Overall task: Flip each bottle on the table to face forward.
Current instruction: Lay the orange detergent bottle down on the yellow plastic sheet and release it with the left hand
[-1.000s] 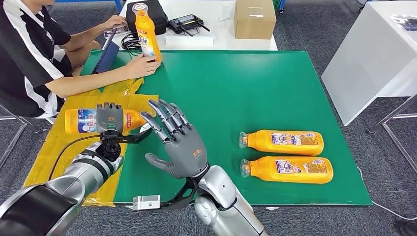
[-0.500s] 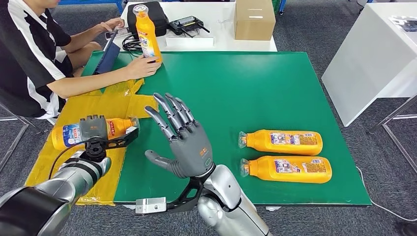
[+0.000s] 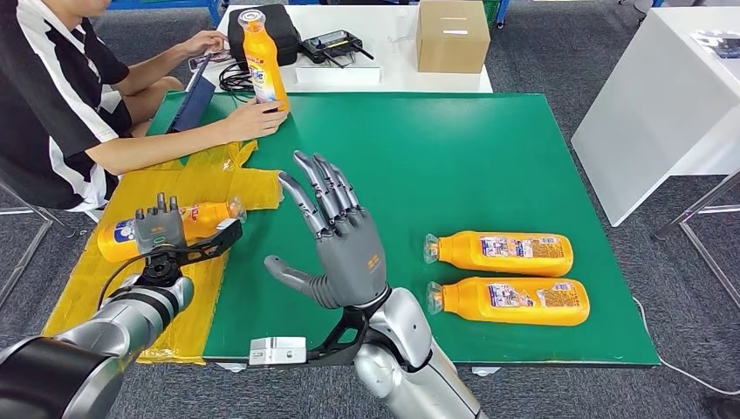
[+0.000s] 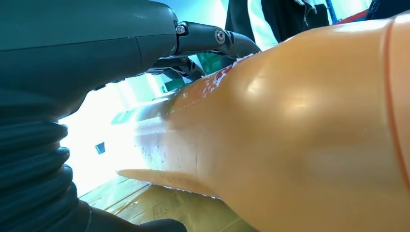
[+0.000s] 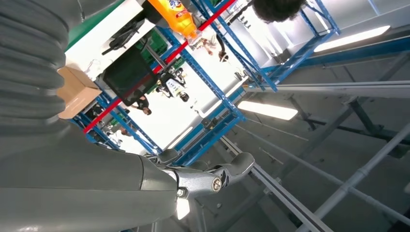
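Left hand [image 3: 160, 229]: wrapped around an orange bottle [image 3: 188, 223], holding it level over the yellow sheet [image 3: 105, 271] at the left edge of the green surface [image 3: 454, 157]. Bottle's mouth end points toward the green mat, its base toward the outer edge. A blue-and-white label patch shows near the base. In the left wrist view the bottle body [image 4: 300, 135] lies right against the palm, with a dark finger [image 4: 212, 38] curled over it.

Right hand [image 3: 340, 240]: raised above the near part of the surface, fingers spread and extended, thumb out to the side, nothing in it. It touches no bottle.

Two more orange bottles lie on their sides on the green mat to the right, parallel and close together, mouths pointing left: far one [image 3: 502, 251], near one [image 3: 510, 301]. Both show a printed label upward.

A fourth bottle [image 3: 262, 61] stands upright at the far left corner of the surface, with a person's hand [image 3: 257, 118] resting at its base. The person [image 3: 52, 96] sits at the left side in a black-and-white top.

Behind the green mat, on the white table: a cardboard box [image 3: 451, 33], a black case [image 3: 266, 26] and a small device with cables [image 3: 332, 42].
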